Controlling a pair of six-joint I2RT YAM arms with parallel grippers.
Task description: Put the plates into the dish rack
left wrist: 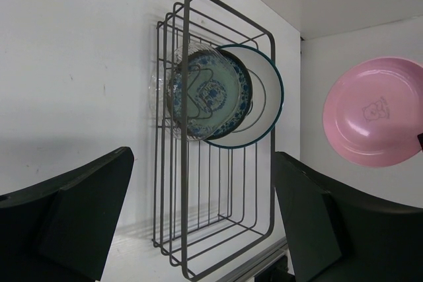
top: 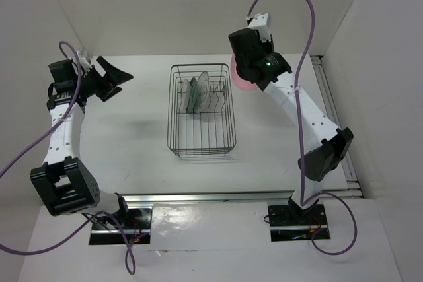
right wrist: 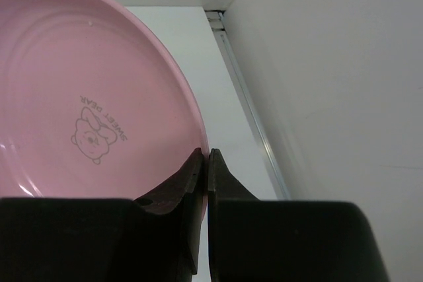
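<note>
Right gripper [right wrist: 206,161]: your jaws are clamped on the rim of the pink plate [right wrist: 86,97].
Pink plate: just off the far-right corner of the dish rack [top: 201,138].
Move: the rack lies to your left; your right arm is nearer.
Left gripper [top: 122,84]: spread wide, empty, well left.

We find bright, even light falling from above across all three views. The rectangular black wire dish rack [top: 202,152] throws only a faint, soft shadow onto the white table [top: 132,150]. The round pink plate [right wrist: 79,97] shows a mild sheen, its print sharp. Close up, the left gripper's black fingers [left wrist: 73,222] look dark, with little detail
</note>
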